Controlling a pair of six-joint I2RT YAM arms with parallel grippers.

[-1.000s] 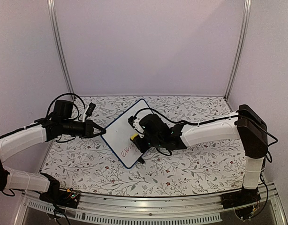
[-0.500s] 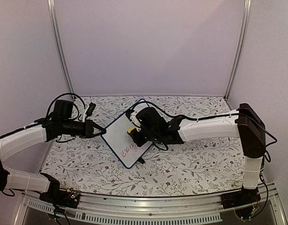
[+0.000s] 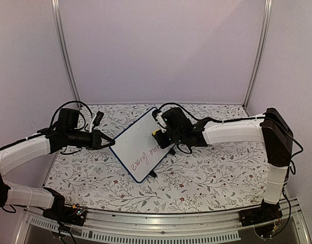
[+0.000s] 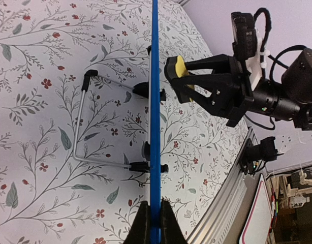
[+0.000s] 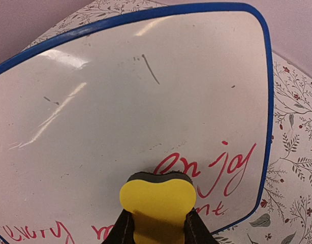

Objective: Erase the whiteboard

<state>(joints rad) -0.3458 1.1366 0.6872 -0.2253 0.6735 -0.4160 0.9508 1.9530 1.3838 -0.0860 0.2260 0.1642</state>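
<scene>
The whiteboard (image 3: pixel 135 145) stands tilted on the floral table, blue-framed, with red handwriting (image 3: pixel 145 157) across its lower half. My left gripper (image 3: pixel 110 144) is shut on the board's left edge. In the left wrist view its fingers (image 4: pixel 144 226) pinch the blue frame (image 4: pixel 155 127), seen edge-on. My right gripper (image 3: pixel 158 136) is shut on a yellow eraser (image 3: pixel 155 133) at the board's right side. In the right wrist view the eraser (image 5: pixel 156 201) has its dark pad at the board (image 5: pixel 146 91), just below the start of the red word "enjoy" (image 5: pixel 217 168). Faint dark marks (image 5: pixel 150 68) show higher up.
Behind the board its wire stand (image 4: pixel 81 122) and black feet (image 4: pixel 146 91) rest on the cloth. The right arm (image 3: pixel 232 133) reaches in from the right. An aluminium rail (image 3: pixel 161 223) runs along the near edge, and plain walls close in the sides and back.
My right gripper has carried the eraser from the board's lower middle up and right to its right side. More red writing now shows below. The left gripper and the board have stayed put.
</scene>
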